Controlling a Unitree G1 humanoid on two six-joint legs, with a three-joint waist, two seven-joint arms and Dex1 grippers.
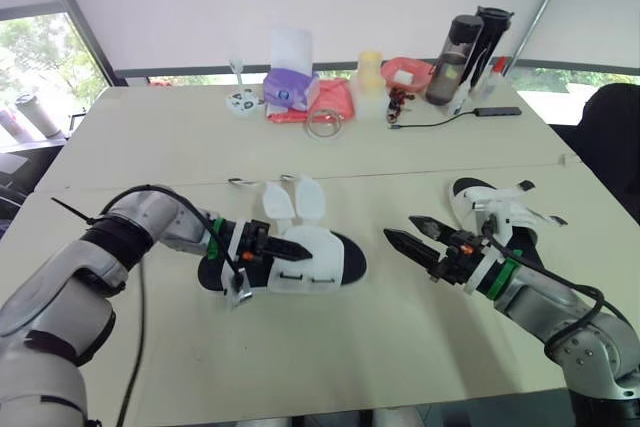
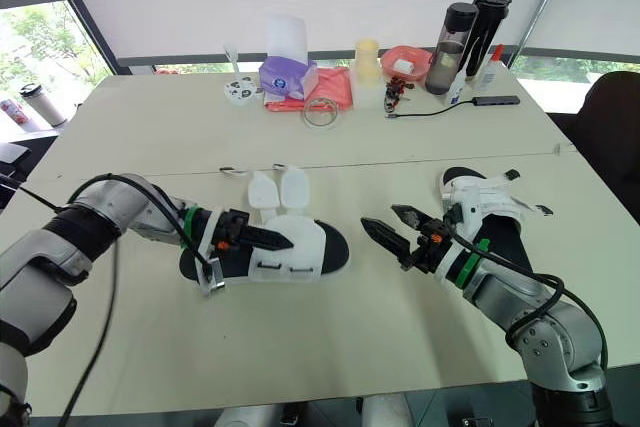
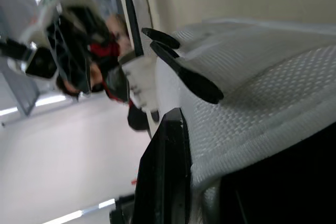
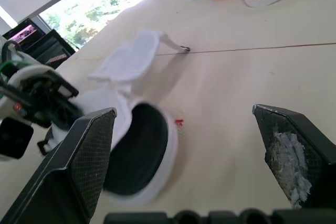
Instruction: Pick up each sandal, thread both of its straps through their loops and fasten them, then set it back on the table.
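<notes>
White mesh and a black sole make up the centre sandal, which is held tilted just over the counter with both strap flaps unfastened and spread open on its far side. The second sandal lies on the counter well to the right of the centre sandal, beside the right forearm.

Well beyond the centre sandal, along the far part of the counter, stand a purple tissue pack, a red cloth, a clear tape ring, a yellow cup, a red container and two dark bottles. A black cable runs to a flat hub. None of these lies between the arms and the centre sandal.

The left arm reaches in low from the left, and the left pincer is closed narrowly on the centre sandal's white upper. The right arm extends from the right. The right pincer is spread wide and holds nothing, just right of the centre sandal's toe and pointing toward it.
</notes>
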